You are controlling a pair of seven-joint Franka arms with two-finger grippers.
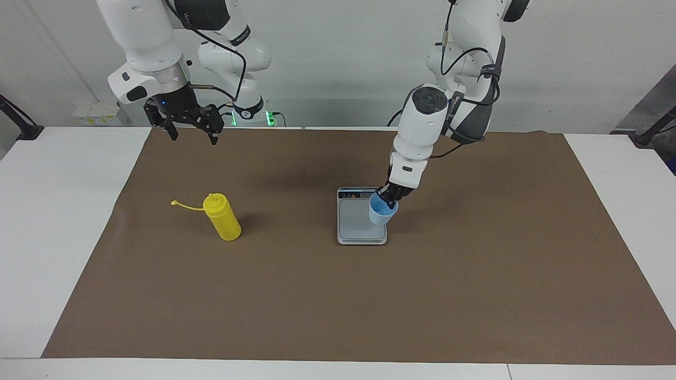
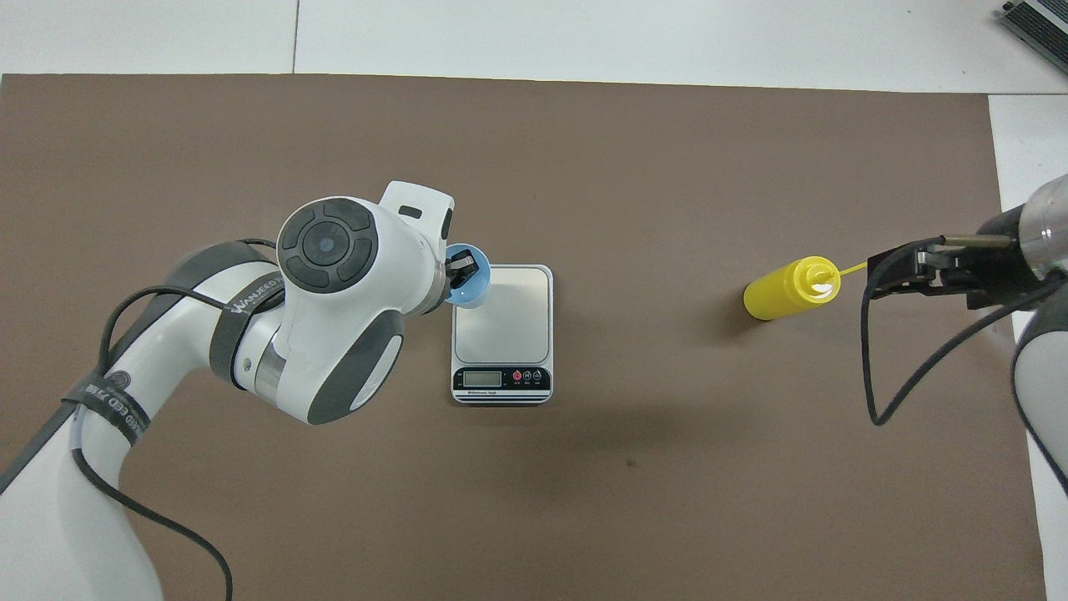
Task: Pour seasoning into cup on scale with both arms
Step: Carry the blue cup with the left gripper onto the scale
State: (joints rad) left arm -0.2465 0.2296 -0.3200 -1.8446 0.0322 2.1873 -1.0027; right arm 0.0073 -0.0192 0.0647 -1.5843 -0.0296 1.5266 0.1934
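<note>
My left gripper (image 1: 390, 196) is shut on the rim of the light blue cup (image 1: 382, 212), one finger inside it. It holds the cup slightly tilted over the edge of the silver scale (image 1: 359, 221) that faces the left arm's end of the table. From above, the cup (image 2: 469, 280) overlaps a corner of the scale (image 2: 501, 321) away from its display. The yellow seasoning bottle (image 1: 223, 216) stands toward the right arm's end, its cap strap hanging out sideways. My right gripper (image 1: 193, 138) hangs open and empty, high over the mat's edge; from above, the right gripper (image 2: 876, 274) shows beside the bottle (image 2: 788, 290).
A brown mat (image 1: 338, 295) covers most of the white table (image 1: 47, 221). The scale's display strip (image 2: 501, 378) faces the robots. A loose black cable (image 2: 868, 376) hangs from the right arm.
</note>
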